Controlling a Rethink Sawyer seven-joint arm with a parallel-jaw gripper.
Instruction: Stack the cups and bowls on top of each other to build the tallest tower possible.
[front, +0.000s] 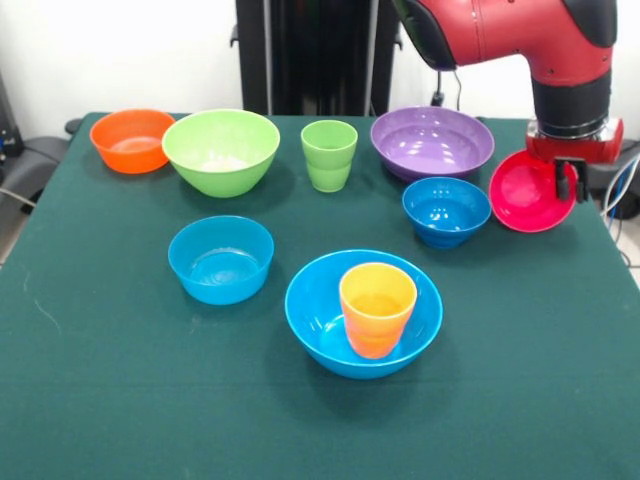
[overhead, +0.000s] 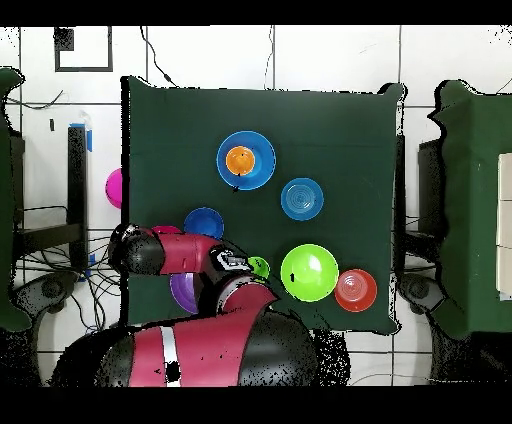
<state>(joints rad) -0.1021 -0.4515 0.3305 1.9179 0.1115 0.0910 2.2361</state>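
Fingers (front: 567, 182) clamped on rim of tilted pink-red bowl (front: 528, 195) held off green surface (front: 100, 350), small blue bowl (front: 446, 210) just beside it, orange-yellow cup (front: 377, 308) inside large blue bowl (front: 320, 320) well apart.

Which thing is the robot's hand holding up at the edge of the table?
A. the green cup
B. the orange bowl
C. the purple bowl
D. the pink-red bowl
D: the gripper is clamped on the rim of the pink-red bowl, which hangs tilted at the table's edge, while the other bowls and cups sit on the table.
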